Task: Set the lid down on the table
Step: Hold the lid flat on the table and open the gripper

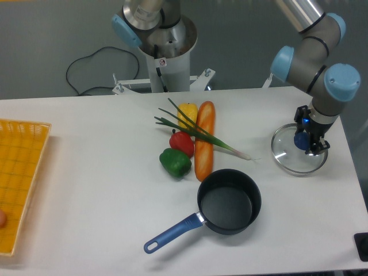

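Glass lid [298, 150] lies near the worktop's [92, 201] right edge, end effector [307, 144] pinching its blue knob [301, 140], apparently at the set-down step; next move, by my judgement, calls for release and straight lift.

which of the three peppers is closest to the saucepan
The green pepper. It lies lowest in the group, just left of the baguette and nearest the saucepan; the red pepper and yellow pepper sit farther back.
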